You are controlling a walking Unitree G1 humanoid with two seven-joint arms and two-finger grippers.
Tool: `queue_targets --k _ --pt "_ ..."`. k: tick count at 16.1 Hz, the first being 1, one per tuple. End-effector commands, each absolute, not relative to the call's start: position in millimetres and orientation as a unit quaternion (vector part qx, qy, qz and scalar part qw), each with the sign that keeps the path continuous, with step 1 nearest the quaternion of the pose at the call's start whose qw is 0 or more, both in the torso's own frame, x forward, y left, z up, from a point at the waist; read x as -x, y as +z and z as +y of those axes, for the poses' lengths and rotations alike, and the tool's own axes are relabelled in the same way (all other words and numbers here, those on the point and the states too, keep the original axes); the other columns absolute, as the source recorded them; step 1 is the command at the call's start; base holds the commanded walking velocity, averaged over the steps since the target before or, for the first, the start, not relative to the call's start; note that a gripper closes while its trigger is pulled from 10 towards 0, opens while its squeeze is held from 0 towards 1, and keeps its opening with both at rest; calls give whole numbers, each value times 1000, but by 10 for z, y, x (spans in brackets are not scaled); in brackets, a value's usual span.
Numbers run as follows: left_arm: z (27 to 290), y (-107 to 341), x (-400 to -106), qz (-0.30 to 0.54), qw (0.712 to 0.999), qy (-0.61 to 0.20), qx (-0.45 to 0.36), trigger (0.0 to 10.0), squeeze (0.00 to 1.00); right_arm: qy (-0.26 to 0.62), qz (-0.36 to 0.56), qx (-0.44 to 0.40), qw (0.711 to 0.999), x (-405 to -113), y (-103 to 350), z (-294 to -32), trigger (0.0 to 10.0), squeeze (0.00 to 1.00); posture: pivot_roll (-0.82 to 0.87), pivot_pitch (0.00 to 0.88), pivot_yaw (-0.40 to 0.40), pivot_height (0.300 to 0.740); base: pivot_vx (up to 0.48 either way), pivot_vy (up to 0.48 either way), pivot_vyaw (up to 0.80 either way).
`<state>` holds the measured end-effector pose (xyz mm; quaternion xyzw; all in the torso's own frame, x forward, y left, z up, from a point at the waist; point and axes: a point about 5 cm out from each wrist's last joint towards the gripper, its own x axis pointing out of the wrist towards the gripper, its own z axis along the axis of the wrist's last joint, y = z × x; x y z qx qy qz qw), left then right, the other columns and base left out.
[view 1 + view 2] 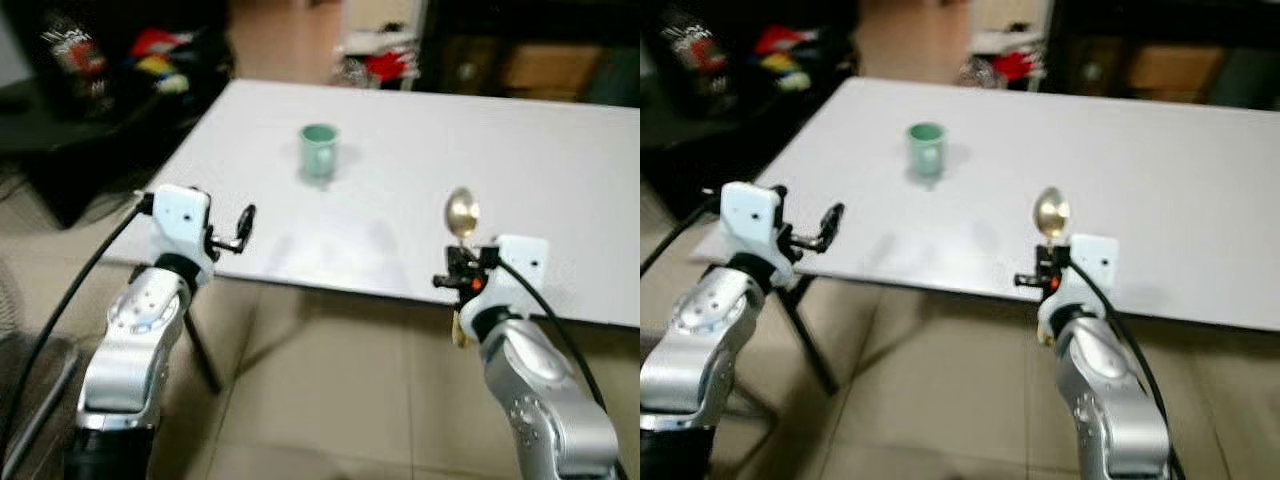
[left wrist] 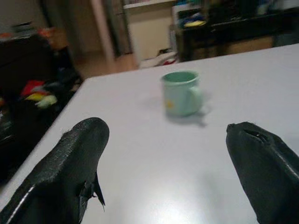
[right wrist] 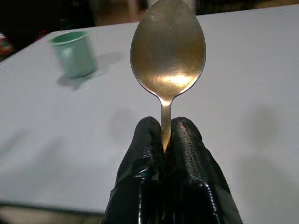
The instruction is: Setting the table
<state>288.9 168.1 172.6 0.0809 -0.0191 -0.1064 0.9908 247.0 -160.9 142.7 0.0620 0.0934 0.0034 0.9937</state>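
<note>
The right gripper (image 3: 163, 140) pinches a gold spoon (image 3: 168, 51) by its neck, bowl up, just over the near edge of the white table (image 1: 560, 170). The left gripper (image 2: 168, 154) hangs open (idle, it seems) at the near left edge. Next likely comes laying the spoon down; bare tabletop lies ahead, the green mug (image 1: 319, 150) well apart, far left.

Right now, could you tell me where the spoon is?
The spoon is pinched upright in the right gripper, at the table's near edge, right of the mug.

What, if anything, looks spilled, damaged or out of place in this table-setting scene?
Nothing stands out. The green mug stands upright on the white table with no spill. The right gripper pinches the spoon by its handle, and the left gripper is open near the table's edge.
</note>
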Motion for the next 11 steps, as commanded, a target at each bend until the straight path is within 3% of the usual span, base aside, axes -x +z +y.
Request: queue_targets --k 1,11 --pt "1714 1714 -2892 -15 991 -104 -84 10000 0 9 80 -61 995 -2487 1474 -1589 10000 0 13 0 16 740 289 0 0" --pt "1701 1716 -2899 -18 990 -111 -86 10000 0 17 86 -61 994 -2504 1449 -1579 10000 0 15 0 14 740 291 0 0"
